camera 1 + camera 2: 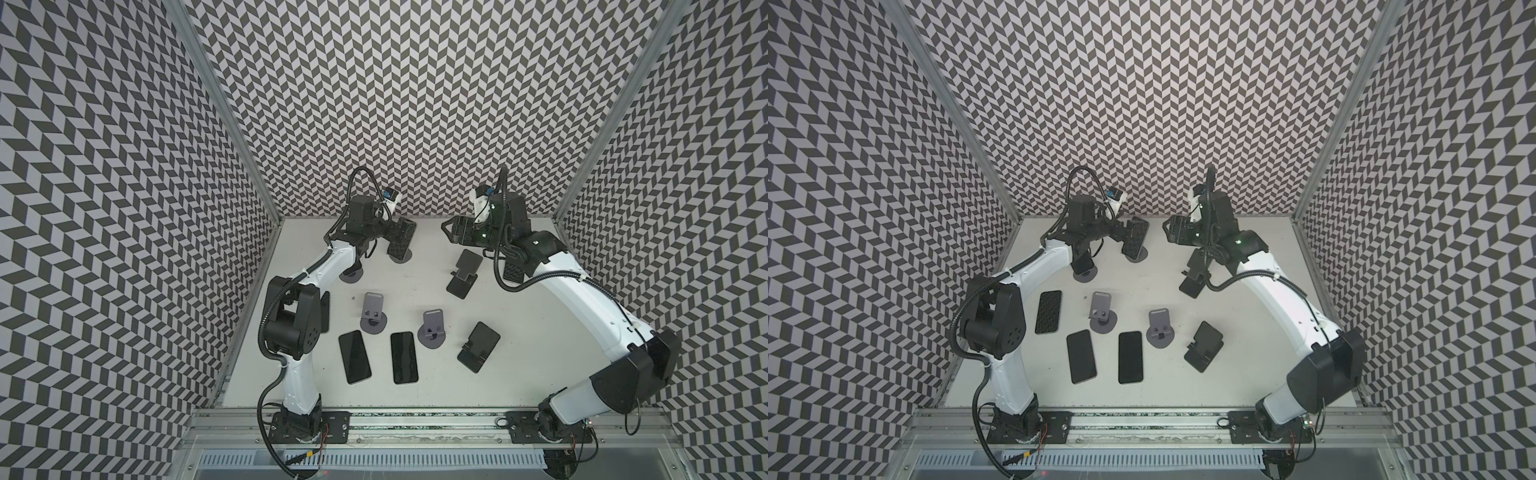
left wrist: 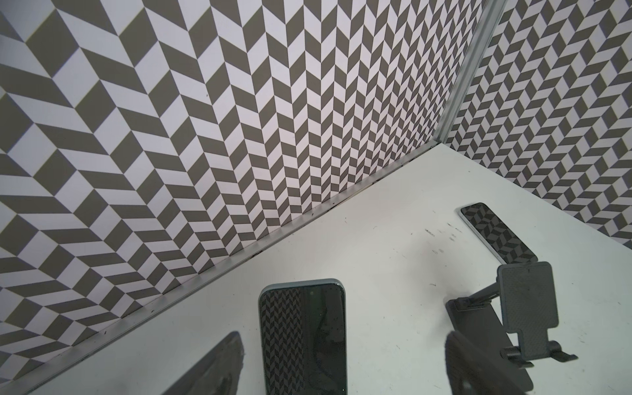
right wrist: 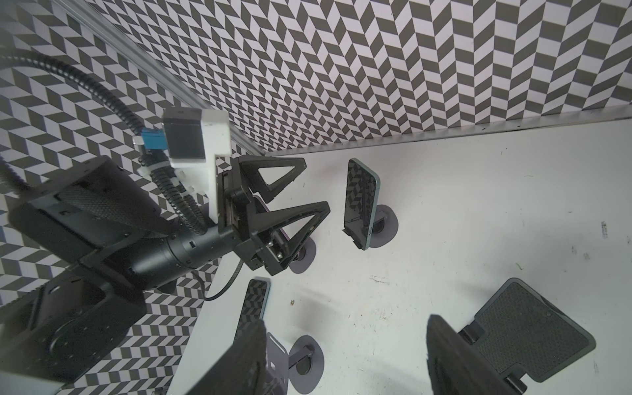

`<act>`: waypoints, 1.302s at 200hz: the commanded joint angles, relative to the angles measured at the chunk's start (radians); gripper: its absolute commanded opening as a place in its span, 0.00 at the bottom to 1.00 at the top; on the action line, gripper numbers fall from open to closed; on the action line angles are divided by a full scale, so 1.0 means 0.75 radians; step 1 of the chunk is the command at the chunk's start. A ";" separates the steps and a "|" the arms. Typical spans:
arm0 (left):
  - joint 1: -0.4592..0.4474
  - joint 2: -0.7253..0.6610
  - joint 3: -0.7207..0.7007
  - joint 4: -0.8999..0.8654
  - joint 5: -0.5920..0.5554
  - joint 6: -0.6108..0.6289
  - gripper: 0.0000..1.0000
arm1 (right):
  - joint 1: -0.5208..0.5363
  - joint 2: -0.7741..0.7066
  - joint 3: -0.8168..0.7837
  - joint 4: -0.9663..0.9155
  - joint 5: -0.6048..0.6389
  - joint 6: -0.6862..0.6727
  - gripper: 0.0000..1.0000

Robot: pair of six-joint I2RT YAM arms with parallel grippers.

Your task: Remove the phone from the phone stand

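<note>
A dark phone (image 1: pixel 402 243) leans upright on a round grey phone stand (image 1: pixel 401 257) near the back wall; it also shows in both wrist views (image 2: pixel 302 338) (image 3: pixel 362 201). My left gripper (image 1: pixel 394 233) (image 2: pixel 345 371) is open just in front of that phone. Its fingers (image 2: pixel 212 369) are spread wider than the phone and I see no contact. My right gripper (image 1: pixel 449 228) (image 3: pixel 345 362) hangs open to the right, above the table, with nothing between its fingers (image 3: pixel 455 359). A second phone (image 1: pixel 1084 266) rests on another round stand (image 1: pixel 351 277) under the left arm.
Two phones (image 1: pixel 354 356) (image 1: pixel 404 357) lie flat at the front, a third (image 1: pixel 1048 311) by the left arm, another (image 2: pixel 497 236) near the right wall. Two bare grey round stands (image 1: pixel 372 311) (image 1: pixel 432 328) and two black folding stands (image 1: pixel 465 274) (image 1: pixel 478 347) stand mid-table.
</note>
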 commanded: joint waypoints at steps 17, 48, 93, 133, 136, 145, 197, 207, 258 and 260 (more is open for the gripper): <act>0.019 0.039 -0.010 0.056 -0.017 0.020 0.96 | 0.004 0.026 -0.017 0.022 -0.060 0.079 0.70; 0.044 0.066 -0.021 0.099 0.002 0.021 0.98 | 0.006 0.048 -0.025 0.022 -0.087 0.132 0.69; 0.045 0.106 -0.016 0.120 0.003 0.010 0.99 | 0.008 0.065 0.046 -0.029 -0.107 0.143 0.69; 0.040 0.116 -0.065 0.186 0.036 -0.031 1.00 | 0.008 0.077 0.024 -0.034 -0.102 0.108 0.69; 0.040 0.115 -0.068 0.188 0.037 -0.032 1.00 | 0.008 0.079 0.023 -0.033 -0.101 0.106 0.70; 0.041 0.114 -0.075 0.194 0.035 -0.027 1.00 | 0.008 0.093 0.023 -0.031 -0.101 0.106 0.70; 0.044 0.138 -0.037 0.183 0.012 0.007 1.00 | 0.010 0.232 0.189 -0.112 -0.199 0.088 0.69; 0.043 0.139 -0.033 0.185 0.011 0.008 1.00 | 0.010 0.250 0.220 -0.132 -0.201 0.080 0.69; 0.018 0.137 -0.043 0.215 -0.014 0.031 1.00 | 0.010 0.264 0.282 -0.162 -0.210 0.047 0.70; 0.019 0.137 -0.042 0.216 -0.016 0.031 1.00 | 0.010 0.266 0.284 -0.167 -0.211 0.044 0.69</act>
